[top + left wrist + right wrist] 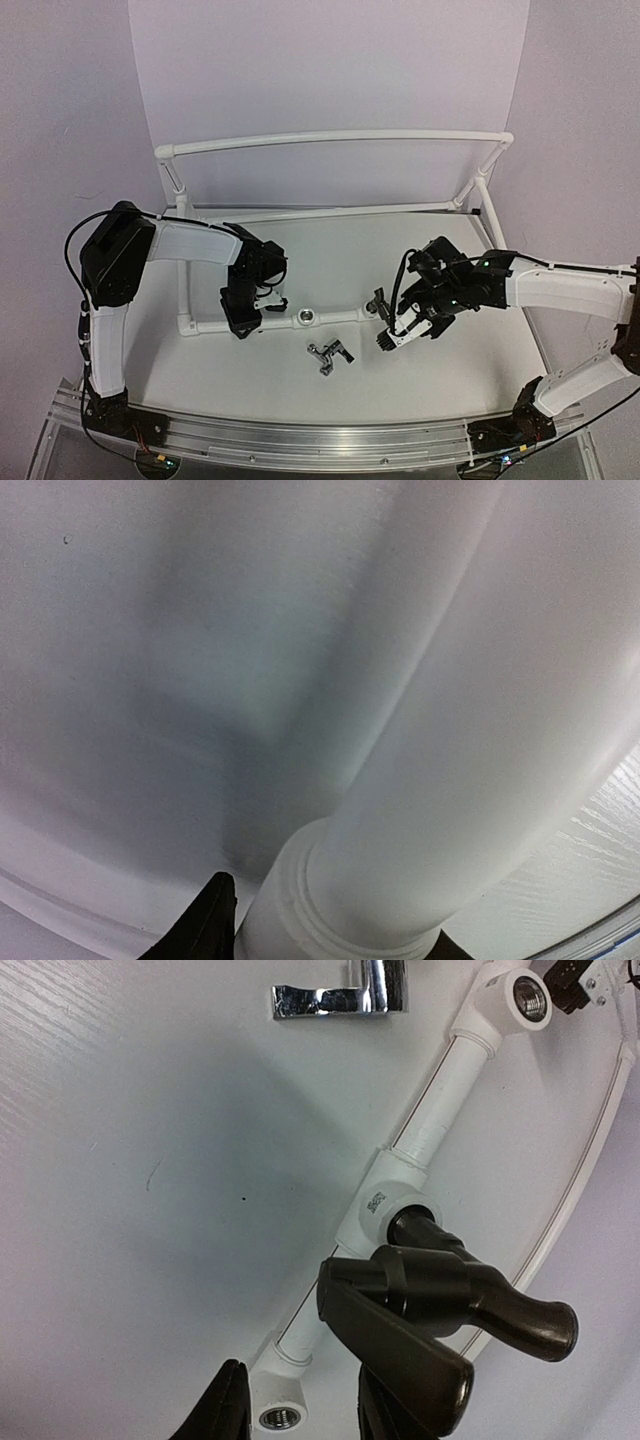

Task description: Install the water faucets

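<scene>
One dark water faucet [450,1300] stands with its stem in a socket of the white pipe frame [440,1110]; the top view shows this faucet [378,303] on the front bar. My right gripper [300,1392] is open around it, its left finger [225,1405] apart from the faucet and its right finger partly hidden behind the lever. The same right gripper [383,322] sits just in front of the bar. A second faucet [328,354] lies loose on the table, shiny in the right wrist view [340,998]. My left gripper [243,318] is shut on the frame's front pipe [430,810].
The front bar has an empty threaded socket [305,318] between the two grippers, and one more empty socket shows from the right wrist. The frame's tall rear rail [330,140] rises at the back of the table.
</scene>
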{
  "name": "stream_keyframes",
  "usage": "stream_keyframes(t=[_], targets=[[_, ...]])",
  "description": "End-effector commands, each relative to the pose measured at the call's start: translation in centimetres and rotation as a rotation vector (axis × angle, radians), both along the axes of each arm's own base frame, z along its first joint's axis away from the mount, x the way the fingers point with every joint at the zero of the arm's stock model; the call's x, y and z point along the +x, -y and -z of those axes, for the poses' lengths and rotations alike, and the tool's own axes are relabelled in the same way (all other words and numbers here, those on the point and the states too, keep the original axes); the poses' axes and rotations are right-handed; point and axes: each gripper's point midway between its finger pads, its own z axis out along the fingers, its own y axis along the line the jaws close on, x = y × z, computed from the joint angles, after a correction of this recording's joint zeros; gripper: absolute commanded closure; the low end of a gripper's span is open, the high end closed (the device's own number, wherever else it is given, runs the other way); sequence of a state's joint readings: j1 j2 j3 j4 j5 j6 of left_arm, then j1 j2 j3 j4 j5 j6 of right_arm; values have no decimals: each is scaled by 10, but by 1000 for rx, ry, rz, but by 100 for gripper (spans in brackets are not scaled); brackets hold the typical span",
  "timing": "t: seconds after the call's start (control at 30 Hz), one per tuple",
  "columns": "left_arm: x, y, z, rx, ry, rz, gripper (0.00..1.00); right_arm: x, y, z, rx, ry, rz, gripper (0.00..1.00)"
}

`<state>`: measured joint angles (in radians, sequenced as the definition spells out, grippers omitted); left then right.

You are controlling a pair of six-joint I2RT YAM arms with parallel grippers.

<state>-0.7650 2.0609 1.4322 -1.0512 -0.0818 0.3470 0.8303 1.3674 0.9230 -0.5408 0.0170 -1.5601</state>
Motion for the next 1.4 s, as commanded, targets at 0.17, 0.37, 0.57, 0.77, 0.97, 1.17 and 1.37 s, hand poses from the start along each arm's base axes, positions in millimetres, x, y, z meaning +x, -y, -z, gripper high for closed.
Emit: stream_keyframes(t=[0.17, 0.37, 0.57, 0.77, 0.97, 1.17, 1.37], targets=[[8, 40, 12, -202, -39, -261, 86, -10, -25, 3, 73, -72, 17, 75], [7, 39, 12, -203, -39, -263, 86, -15, -49, 1, 107, -109, 13, 84], [7, 39, 11, -207, -35, -262, 86, 3, -70, -7, 150, -101, 70, 83], [7, 39, 12, -209, -36, -263, 86, 17, -87, -12, 172, -65, 66, 79], [7, 39, 12, -211, -36, -262, 86, 30, -110, -20, 230, -61, 155, 76], [7, 40, 13, -212, -37, -260, 86, 40, -117, -28, 268, -10, 260, 79], [9, 42, 14, -216, -39, -257, 86, 58, -111, -29, 225, 89, 295, 84]])
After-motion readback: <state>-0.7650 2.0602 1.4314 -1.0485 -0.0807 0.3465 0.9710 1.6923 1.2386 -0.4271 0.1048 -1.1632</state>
